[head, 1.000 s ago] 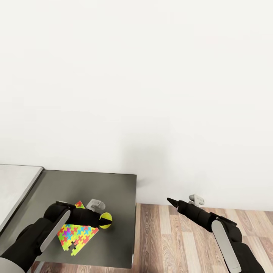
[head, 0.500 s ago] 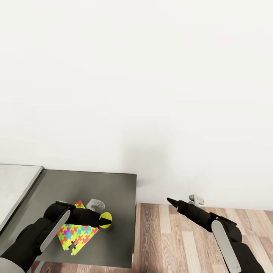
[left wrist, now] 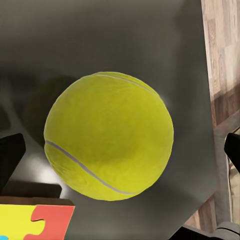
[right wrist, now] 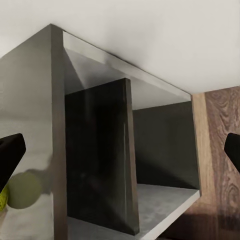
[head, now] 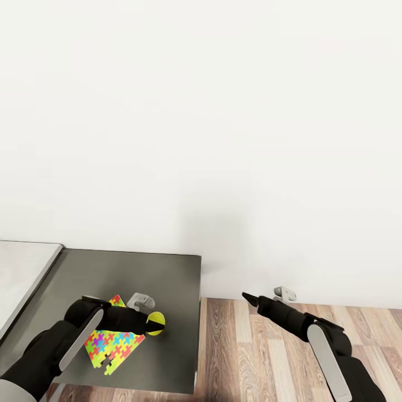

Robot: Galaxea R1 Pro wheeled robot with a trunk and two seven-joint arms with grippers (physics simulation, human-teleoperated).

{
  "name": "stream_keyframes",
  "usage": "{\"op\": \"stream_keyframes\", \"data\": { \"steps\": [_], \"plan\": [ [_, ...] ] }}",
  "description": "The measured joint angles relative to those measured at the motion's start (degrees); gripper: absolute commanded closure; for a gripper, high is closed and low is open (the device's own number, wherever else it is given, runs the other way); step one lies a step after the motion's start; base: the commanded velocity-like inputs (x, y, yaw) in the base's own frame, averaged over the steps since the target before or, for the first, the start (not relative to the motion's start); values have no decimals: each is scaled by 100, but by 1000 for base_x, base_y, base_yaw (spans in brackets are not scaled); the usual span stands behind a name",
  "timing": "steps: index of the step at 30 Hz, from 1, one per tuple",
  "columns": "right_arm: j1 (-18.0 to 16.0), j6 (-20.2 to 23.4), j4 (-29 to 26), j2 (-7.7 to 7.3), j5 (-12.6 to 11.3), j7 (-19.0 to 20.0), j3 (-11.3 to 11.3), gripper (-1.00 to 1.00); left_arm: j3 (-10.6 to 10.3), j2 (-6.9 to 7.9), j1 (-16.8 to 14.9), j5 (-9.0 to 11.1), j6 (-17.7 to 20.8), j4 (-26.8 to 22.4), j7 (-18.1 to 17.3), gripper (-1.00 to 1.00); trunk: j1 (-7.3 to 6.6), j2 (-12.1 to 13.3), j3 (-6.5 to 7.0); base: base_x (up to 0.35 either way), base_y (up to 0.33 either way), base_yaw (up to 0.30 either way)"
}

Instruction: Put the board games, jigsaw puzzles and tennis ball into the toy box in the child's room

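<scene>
While the left gripper (head: 154,325) is open over the tennis ball (left wrist: 109,135) on the table (head: 167,279), beside the jigsaw puzzle (head: 114,346), the right gripper (head: 245,296) is hanging over the floor, fingers spread, well apart from both.

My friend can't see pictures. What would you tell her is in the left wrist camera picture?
A fuzzy yellow-green tennis ball with a pale curved seam sits between the left pincer's two black fingertips, over the dark grey tabletop. A corner of a flat jigsaw puzzle in yellow and red pieces shows beside the ball, and wood-plank floor lies past the table's edge.
</scene>
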Motion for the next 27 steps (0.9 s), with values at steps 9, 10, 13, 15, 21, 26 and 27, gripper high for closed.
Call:
{"op": "stream_keyframes", "data": {
  "steps": [9,10,13,15,21,26,27],
  "plan": [
    [-1,-33,5,-2,-2,1,11,-100,12,0,1,2,0,0,-2,100,0,0,-1,0,0,0],
    [-2,-33,5,-2,-1,1,11,-100,15,0,0,3,0,0,-3,100,0,0,-1,0,0,0],
    [0,-35,8,-2,-3,1,11,-100,22,0,-1,49,15,-1,-1,100,0,0,-1,0,0,0],
    [0,-35,8,-2,-4,1,11,-100,24,0,-1,66,20,-1,-2,100,0,0,-1,0,0,0],
    [1,-36,9,1,-6,1,12,-100,26,0,0,74,21,1,-1,100,0,-1,-1,0,0,0],
    [-3,-36,9,-3,-4,1,12,-100,26,0,0,77,22,6,0,100,0,-1,-1,0,0,0],
    [-1,-36,9,-1,-2,1,12,-100,26,0,-1,73,21,7,0,100,0,-1,-1,0,0,0]
  ]
}}
